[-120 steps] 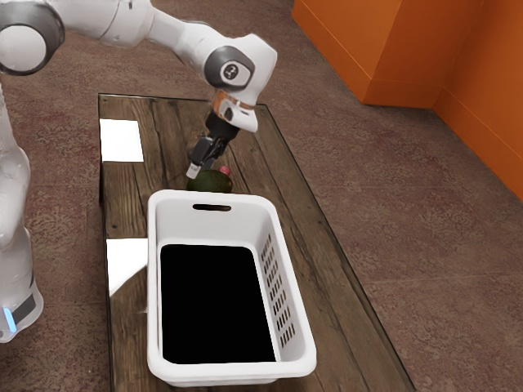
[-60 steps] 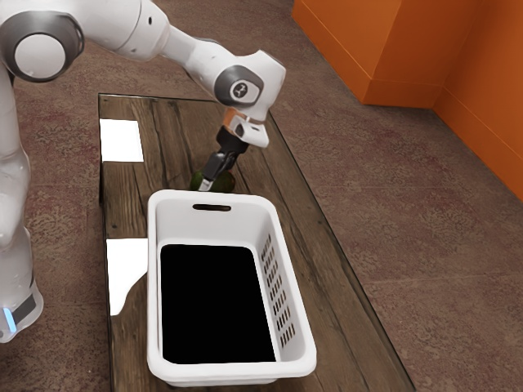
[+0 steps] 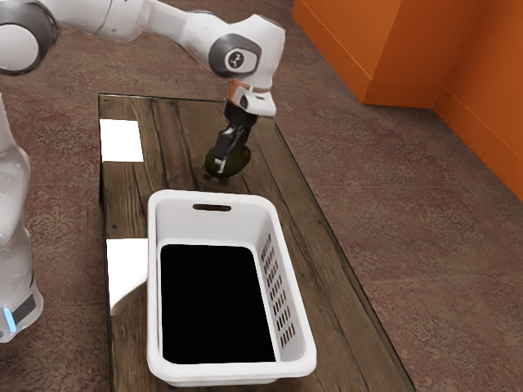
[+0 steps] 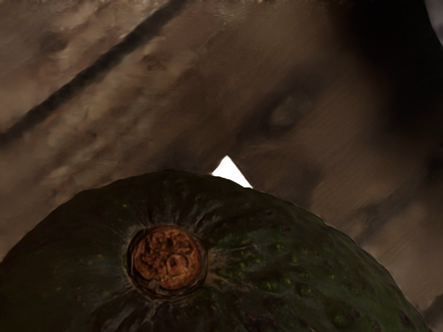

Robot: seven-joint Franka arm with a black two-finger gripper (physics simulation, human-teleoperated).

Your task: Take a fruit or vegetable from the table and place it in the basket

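At the exterior view's left edge the white arm (image 3: 73,16) stands upright on its lower links, a small blue light glowing near the base. Next to it, two bright white patches (image 3: 121,140) lie along that side of the wooden table (image 3: 327,278). From the upper left the arm reaches across above the table, its forearm sloping gently down to the wrist. There it bends sharply, and the hand points down at a slant, the fingertips angled toward the exterior view's left.

The black gripper (image 3: 224,163) is closed around a dark green avocado (image 3: 236,161), one finger lying across the side that faces the camera. The wrist view has the avocado large at its lower edge, its round brown stem scar (image 4: 167,260) exposed, with the table's grain beyond it. How much gap there is beneath the avocado, I cannot tell.

The avocado is outside the white basket (image 3: 233,370), near the short end with the handle slot. The basket sits upright on the table, its bottom solid black and its side wall at the exterior view's right pierced with rows of slots. Farther right are reddish-brown floor (image 3: 409,229) and an orange wall (image 3: 490,90).
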